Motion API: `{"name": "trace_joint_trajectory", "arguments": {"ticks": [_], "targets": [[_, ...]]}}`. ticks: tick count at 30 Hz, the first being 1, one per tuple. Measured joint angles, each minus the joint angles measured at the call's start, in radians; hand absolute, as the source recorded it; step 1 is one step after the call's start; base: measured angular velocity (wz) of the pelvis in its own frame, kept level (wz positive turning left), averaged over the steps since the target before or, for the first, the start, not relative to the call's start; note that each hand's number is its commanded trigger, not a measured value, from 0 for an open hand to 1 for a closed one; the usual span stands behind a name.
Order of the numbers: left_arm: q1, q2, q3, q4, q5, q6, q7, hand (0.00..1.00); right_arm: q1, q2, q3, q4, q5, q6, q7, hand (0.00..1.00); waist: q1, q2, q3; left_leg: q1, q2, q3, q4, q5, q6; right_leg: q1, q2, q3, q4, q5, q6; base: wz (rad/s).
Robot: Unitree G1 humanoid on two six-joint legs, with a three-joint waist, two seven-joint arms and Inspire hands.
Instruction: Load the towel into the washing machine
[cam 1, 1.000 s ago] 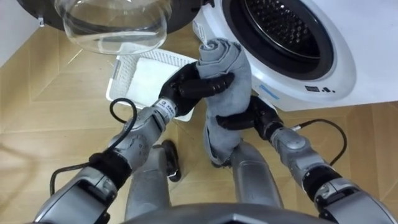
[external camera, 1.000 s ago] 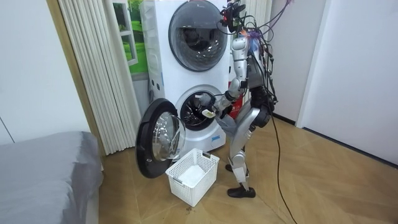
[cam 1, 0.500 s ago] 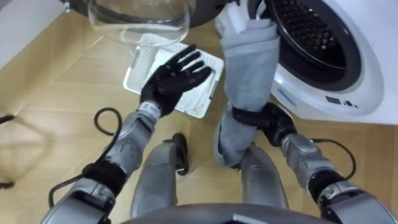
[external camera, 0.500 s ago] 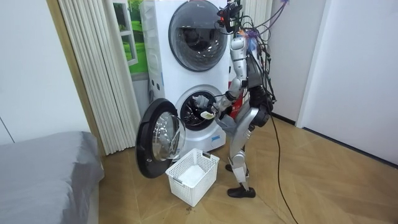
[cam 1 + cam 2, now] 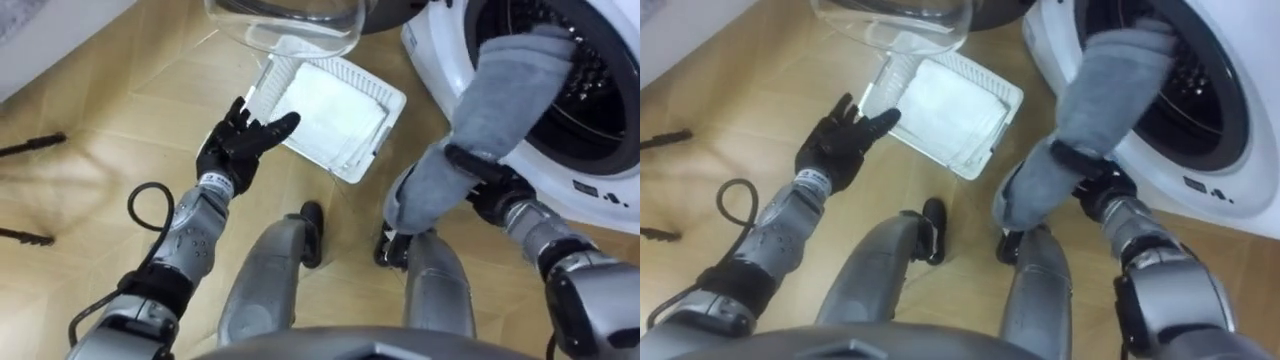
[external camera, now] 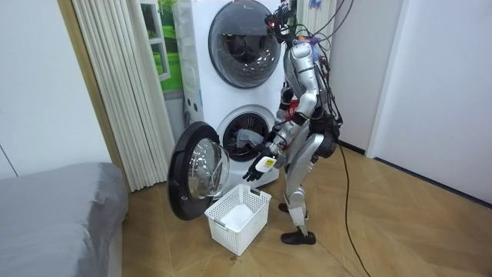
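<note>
R hand [image 5: 492, 188], centre right, fingers curled round grey towel [image 5: 505, 85]. Towel long axis runs up-right: top end at mouth of washing machine [image 5: 430, 50], tail hangs below hand. L hand [image 5: 236, 148] open, empty, centre left, farther off.

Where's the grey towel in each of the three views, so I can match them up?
Left eye view: the grey towel is right of centre, its top end in the white washing machine's round opening.
Right eye view: same spot, upper right.
Room view: a grey patch in the lower drum opening, near centre.
Shared landmark: the white plastic laundry basket on the floor.
</note>
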Motion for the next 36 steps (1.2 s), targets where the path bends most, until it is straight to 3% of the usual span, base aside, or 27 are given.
{"name": "trace_joint_trajectory", "arguments": {"ticks": [3, 9, 13, 17, 23, 27, 30, 31, 32, 36], "targets": [[-0.001, -0.001, -0.001, -0.003, 0.001, 0.019, 0.016, 0.0, -0.002, 0.0, -0.004, 0.002, 0.072, 0.017, -0.002, 1.0, 0.003, 0.001, -0.0001, -0.003, -0.001, 0.003, -0.001, 0.0, 0.0, -0.009, 0.0, 0.005, 0.011, -0.003, 0.0, 0.0], [-0.011, -0.01, -0.018, -0.041, 0.019, 0.056, 0.04, 0.0, -0.027, -0.032, -0.024, 0.002, 0.245, 0.057, -0.006, 1.0, -0.005, -0.004, -0.0003, -0.005, -0.026, 0.007, 0.015, 0.001, 0.001, -0.035, -0.032, 0.026, 0.07, -0.03, 0.003, 0.05], [0.0, 0.002, -0.022, -0.083, 0.029, 0.058, 0.06, 0.0, -0.083, -0.061, -0.033, 0.002, 0.362, 0.07, -0.027, 1.0, -0.016, -0.027, 0.0002, 0.0, -0.029, 0.026, 0.027, 0.002, 0.003, -0.045, -0.037, 0.045, 0.087, -0.031, 0.003, -0.06], [0.016, 0.04, -0.039, -0.148, 0.033, 0.058, 0.098, 0.0, -0.117, -0.078, -0.094, -0.025, 0.505, 0.082, -0.094, 1.0, -0.038, -0.082, -0.0021, -0.02, -0.021, 0.036, 0.042, -0.002, 0.008, -0.065, -0.036, 0.052, 0.105, -0.031, 0.001, -0.03], [0.047, 0.053, -0.034, -0.213, 0.042, 0.057, 0.151, 0.0, -0.129, -0.145, -0.149, -0.119, 0.558, 0.081, -0.225, 1.0, -0.06, -0.109, -0.0027, -0.051, -0.02, 0.039, 0.075, -0.01, 0.019, -0.09, -0.042, 0.052, 0.125, -0.027, 0.004, -0.01], [0.065, 0.055, -0.034, -0.25, 0.086, 0.039, 0.181, 0.0, -0.155, -0.148, -0.152, -0.138, 0.582, 0.094, -0.298, 1.0, -0.076, -0.127, -0.0028, -0.053, -0.021, 0.046, 0.08, -0.013, 0.023, -0.091, -0.045, 0.051, 0.127, -0.027, 0.007, 0.02], [0.093, 0.055, -0.036, -0.287, 0.108, 0.026, 0.188, 0.0, -0.165, -0.148, -0.168, -0.168, 0.604, 0.109, -0.352, 1.0, -0.109, -0.138, -0.0032, -0.067, -0.022, 0.063, 0.084, -0.012, 0.033, -0.109, -0.064, 0.049, 0.146, -0.036, 0.017, 0.15], [0.1, 0.056, -0.035, -0.294, 0.114, 0.018, 0.188, 0.0, -0.174, -0.148, -0.179, -0.176, 0.623, 0.113, -0.374, 0.61, -0.118, -0.146, -0.0027, -0.072, -0.026, 0.072, 0.086, -0.011, 0.039, -0.12, -0.071, 0.055, 0.153, -0.037, 0.02, 0.09], [0.106, 0.056, -0.035, -0.295, 0.124, 0.011, 0.188, 0.0, -0.183, -0.148, -0.186, -0.177, 0.632, 0.113, -0.397, 0.0, -0.127, -0.149, -0.0019, -0.075, -0.031, 0.077, 0.088, -0.013, 0.045, -0.125, -0.079, 0.058, 0.163, -0.041, 0.026, 0.08], [0.111, 0.057, -0.034, -0.295, 0.151, -0.026, 0.194, 0.0, -0.196, -0.148, -0.225, -0.177, 0.672, 0.113, -0.471, 0.0, -0.139, -0.159, -0.0019, -0.084, -0.038, 0.098, 0.098, -0.021, 0.061, -0.136, -0.098, 0.063, 0.184, -0.052, 0.042, 0.13]]}}
